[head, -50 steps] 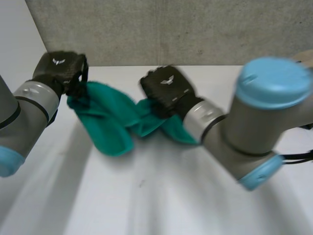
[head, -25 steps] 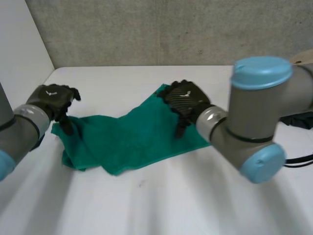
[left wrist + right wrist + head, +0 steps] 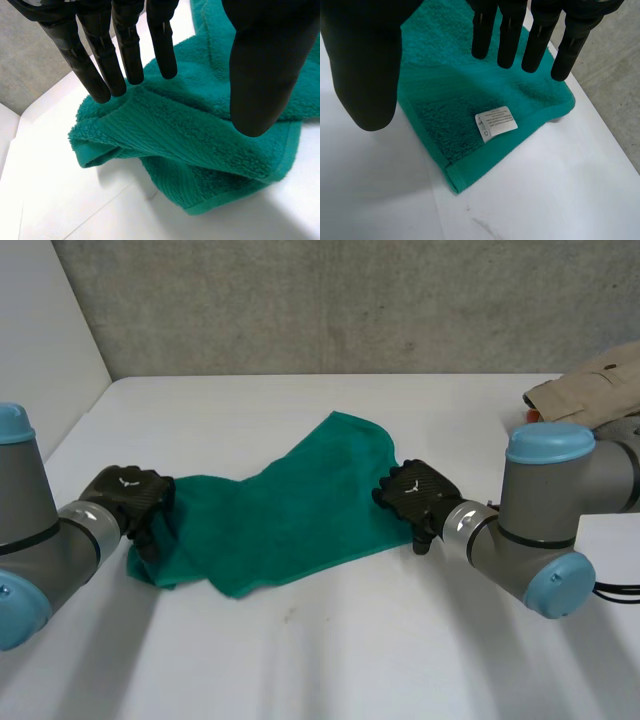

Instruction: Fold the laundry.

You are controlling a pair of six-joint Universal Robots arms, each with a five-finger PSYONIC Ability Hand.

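Observation:
A green towel (image 3: 275,522) lies rumpled across the middle of the white table (image 3: 330,650). My left hand (image 3: 128,496) hovers at the towel's left end, fingers (image 3: 129,47) straight and apart from the thumb, holding nothing; a bunched, folded-over corner of the towel (image 3: 185,150) lies under it. At the towel's right edge my right hand (image 3: 415,495) is open too, its fingers (image 3: 512,35) straight above the towel's corner (image 3: 470,145), where a white care label (image 3: 496,123) shows.
Beige clothing (image 3: 590,390) lies at the table's back right. A grey wall runs behind the table, and the table's left edge is close to my left arm.
Both hands let go of the towel, which dropped and spread on the table. The hands then drew back toward me to the towel's left and right ends.

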